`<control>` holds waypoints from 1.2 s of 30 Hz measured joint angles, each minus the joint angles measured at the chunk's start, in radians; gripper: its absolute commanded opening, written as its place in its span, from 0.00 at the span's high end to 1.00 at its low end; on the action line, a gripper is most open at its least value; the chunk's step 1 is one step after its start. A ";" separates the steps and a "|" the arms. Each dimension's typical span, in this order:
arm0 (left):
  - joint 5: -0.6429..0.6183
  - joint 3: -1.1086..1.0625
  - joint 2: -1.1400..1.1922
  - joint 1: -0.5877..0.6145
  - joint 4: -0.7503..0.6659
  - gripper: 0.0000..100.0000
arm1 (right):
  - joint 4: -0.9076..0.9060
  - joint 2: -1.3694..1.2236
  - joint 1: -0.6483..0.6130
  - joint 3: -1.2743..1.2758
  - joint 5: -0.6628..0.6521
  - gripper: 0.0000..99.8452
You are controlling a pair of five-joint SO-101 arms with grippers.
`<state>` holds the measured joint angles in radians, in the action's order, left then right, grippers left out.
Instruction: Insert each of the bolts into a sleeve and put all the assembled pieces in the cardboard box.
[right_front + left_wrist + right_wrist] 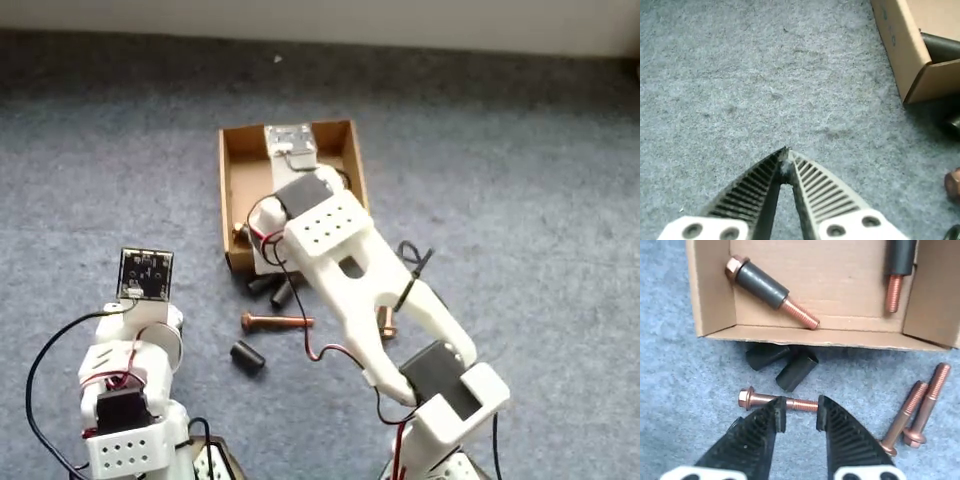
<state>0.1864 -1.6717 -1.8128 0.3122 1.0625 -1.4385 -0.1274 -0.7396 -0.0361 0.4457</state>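
Two assembled pieces [762, 287] already lay in the cardboard box [810, 336], so the job stood partway through, and the step in hand looked to be the pick-up of the next bolt [757, 399]. That bolt lay on the grey carpet [740, 75] near the box's open-side wall, its head pointing away from two other loose bolts [907, 415]. The right gripper [800, 412] hung over its threaded end with the fingers [760, 435] partly open, both tips in line along the shank, holding nothing. The tips did not touch the bolt. Two empty sleeves [797, 371] lay touching each other between the bolt and the box, and a third sleeve [247, 356] lay by itself on the bolt's far side. The left gripper [785, 162] sat low over bare carpet near a corner of the box, its fingers closed tip to tip on nothing. The next move, as I judged it, called for the right gripper to settle squarely and close on the shank, leaving enough thread free to feed into a sleeve. The left gripper would likely have to open and steady a sleeve for that. A slender round bolt on carpet might roll or twist away if pinched off centre.
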 measured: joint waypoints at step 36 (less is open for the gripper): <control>0.000 0.000 0.000 0.000 0.000 0.99 | 0.192 -0.146 -0.012 0.209 0.032 0.99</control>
<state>0.1864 -1.6717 -1.8128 0.3122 1.0625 -1.2467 -0.2731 -0.7518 0.1726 0.4780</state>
